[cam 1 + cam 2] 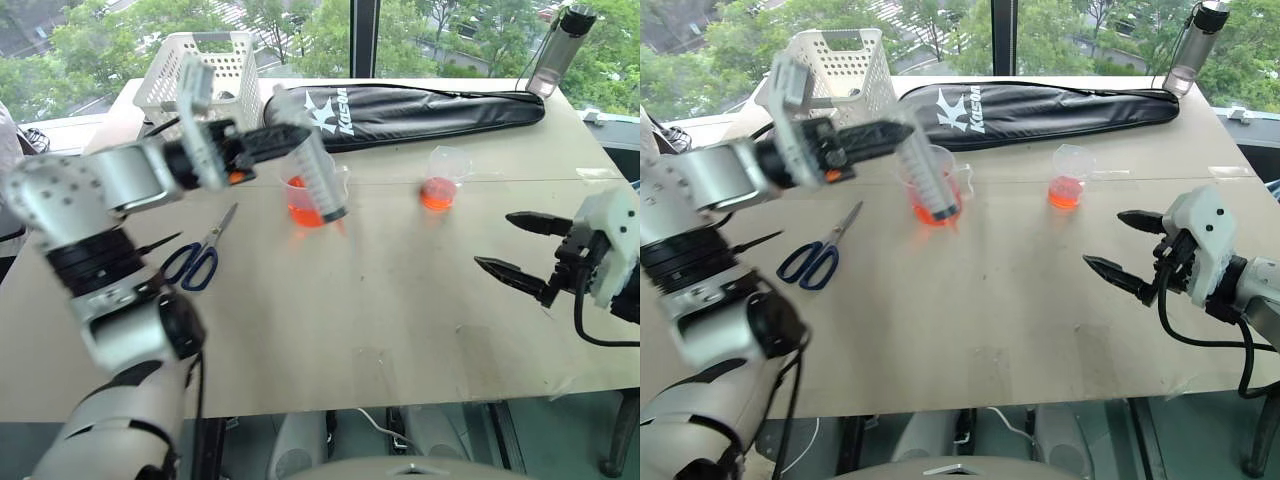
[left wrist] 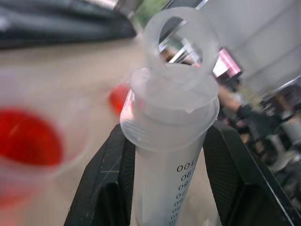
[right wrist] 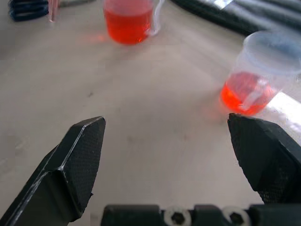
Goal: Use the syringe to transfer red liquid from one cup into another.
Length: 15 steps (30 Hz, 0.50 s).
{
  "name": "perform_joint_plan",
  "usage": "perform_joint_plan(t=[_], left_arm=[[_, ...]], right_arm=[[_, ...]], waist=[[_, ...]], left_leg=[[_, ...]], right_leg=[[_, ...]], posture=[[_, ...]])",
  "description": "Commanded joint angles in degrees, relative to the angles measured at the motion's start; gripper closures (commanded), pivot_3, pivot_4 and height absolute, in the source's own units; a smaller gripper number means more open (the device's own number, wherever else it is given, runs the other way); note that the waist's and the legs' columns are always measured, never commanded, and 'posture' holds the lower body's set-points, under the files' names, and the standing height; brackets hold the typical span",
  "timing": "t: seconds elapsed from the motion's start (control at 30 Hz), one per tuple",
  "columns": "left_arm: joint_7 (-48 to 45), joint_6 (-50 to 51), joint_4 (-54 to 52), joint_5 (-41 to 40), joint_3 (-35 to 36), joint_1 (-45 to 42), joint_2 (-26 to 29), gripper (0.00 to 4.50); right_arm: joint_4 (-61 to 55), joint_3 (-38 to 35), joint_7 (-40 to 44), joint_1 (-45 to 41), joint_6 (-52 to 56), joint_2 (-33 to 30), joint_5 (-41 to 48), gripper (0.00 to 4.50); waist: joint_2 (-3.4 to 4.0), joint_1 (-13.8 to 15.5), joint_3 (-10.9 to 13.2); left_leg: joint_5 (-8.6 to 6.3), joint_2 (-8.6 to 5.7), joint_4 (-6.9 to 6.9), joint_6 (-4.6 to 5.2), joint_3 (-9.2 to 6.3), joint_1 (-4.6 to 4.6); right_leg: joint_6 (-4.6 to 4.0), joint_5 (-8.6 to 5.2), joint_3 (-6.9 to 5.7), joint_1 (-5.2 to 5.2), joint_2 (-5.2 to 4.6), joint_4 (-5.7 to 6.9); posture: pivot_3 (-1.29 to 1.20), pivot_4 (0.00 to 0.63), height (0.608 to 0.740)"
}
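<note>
Left claw (image 1: 290, 135) clamped on syringe (image 1: 318, 178), held tilted above the counter (image 1: 380, 300) in front of the handled measuring cup (image 1: 927, 185) of red liquid (image 3: 128, 26); right claw (image 1: 515, 245) spread wide and empty at 4 o'clock of the smaller cup (image 1: 440, 180).

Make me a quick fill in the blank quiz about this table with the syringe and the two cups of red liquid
1. The left gripper is shut on the ____.
2. The right gripper hangs open and holds ____.
3. The scissors have ____ handles.
4. The cup with a handle is the measuring cup; the smaller cup has ____.

Missing words: syringe; nothing; blue; none
</note>
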Motion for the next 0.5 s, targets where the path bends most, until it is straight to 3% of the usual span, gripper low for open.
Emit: perform_joint_plan(t=[0.03,0.13,0.5], left_arm=[[-3.51,0.10,1.02,-4.16,-3.31,3.29,9.64,2.96],[-4.78,0.10,3.66,-1.86,-6.84,4.80,13.76,2.96],[-5.68,-5.67,11.04,13.04,-17.78,3.88,8.73,2.96]], right_arm=[[-3.35,-2.72,4.73,2.61,-4.13,-1.40,1.00,0.00],[-4.73,-3.29,9.40,5.42,-9.16,-1.37,0.62,0.00],[-8.67,-4.12,10.89,9.66,-18.18,2.19,1.49,0.00]], waist=[[-0.02,0.26,0.01],[-0.05,1.35,-0.01],[-0.14,1.65,-0.04]], left_leg=[[0.00,0.00,0.00,0.00,-0.01,0.06],[-0.03,-0.06,-0.01,0.03,-0.18,0.43],[-0.04,-0.07,0.00,0.05,-0.67,0.51]], right_leg=[[0.00,0.00,-0.02,0.06,0.00,-0.04],[0.01,-0.02,-0.24,0.67,-0.05,-0.31],[-0.01,0.00,-0.60,1.15,-0.04,-0.72]], posture=[[0.00,0.150,0.724],[0.00,0.150,0.724],[0.00,0.150,0.724]])
